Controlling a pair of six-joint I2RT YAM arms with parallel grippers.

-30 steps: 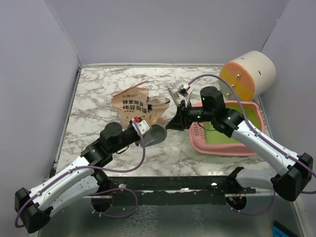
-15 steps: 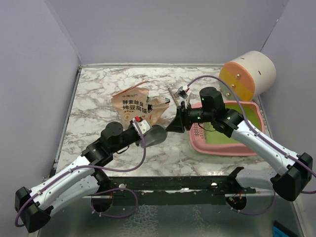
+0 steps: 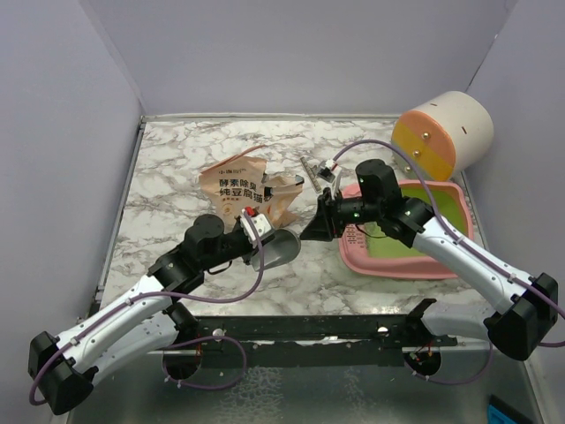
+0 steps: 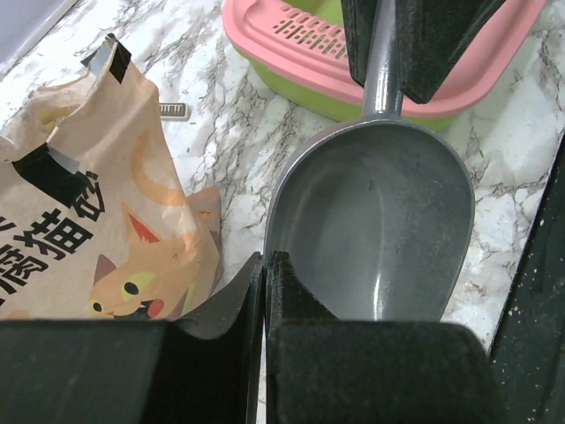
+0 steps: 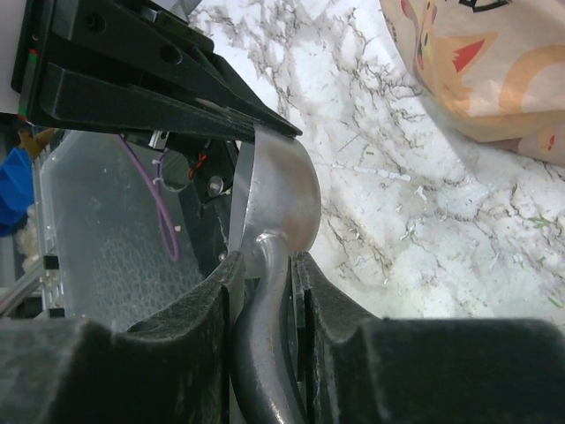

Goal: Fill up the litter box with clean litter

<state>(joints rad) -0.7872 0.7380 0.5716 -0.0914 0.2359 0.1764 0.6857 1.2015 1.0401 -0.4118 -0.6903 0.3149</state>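
Litter box (image 3: 406, 269): lay flat on the counter (image 3: 177, 159), its slotted strip on the side facing the scoop.
Scoop (image 4: 380, 230): just left of the litter box, handle pointing at it.
Left jaws: pressed together on the scoop's rim, at the end far from the litter box.
Right jaws: closed on the scoop's handle, by the litter box's left edge.
Bag (image 3: 234, 187): farther left of the litter box.
Cylinder (image 3: 446, 128): behind the litter box.

Both arms reach inward; left gripper (image 4: 266, 269) pinched on the scoop (image 4: 380, 221) rim; right gripper (image 5: 263, 265) seemingly clasping its handle
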